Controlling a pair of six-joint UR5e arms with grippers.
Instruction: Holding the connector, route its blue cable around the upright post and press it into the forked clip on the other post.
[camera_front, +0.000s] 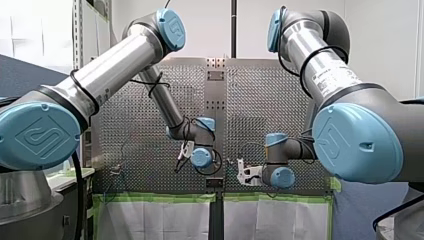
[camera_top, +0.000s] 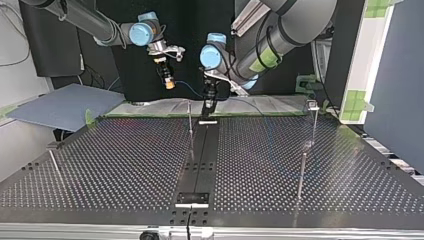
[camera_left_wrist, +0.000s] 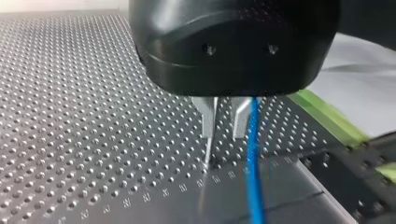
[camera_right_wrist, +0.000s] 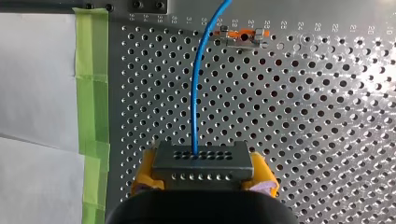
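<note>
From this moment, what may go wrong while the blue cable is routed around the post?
1. The blue cable runs beside my left gripper's open fingers, not between them, so it may slide away unguided.
2. My right gripper holds the connector only by its sides between yellow pads; a taut cable might twist it loose.
3. The post is thin, so the cable may slip over its top.

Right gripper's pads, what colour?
Yellow pads, clearest in the right wrist view.
</note>
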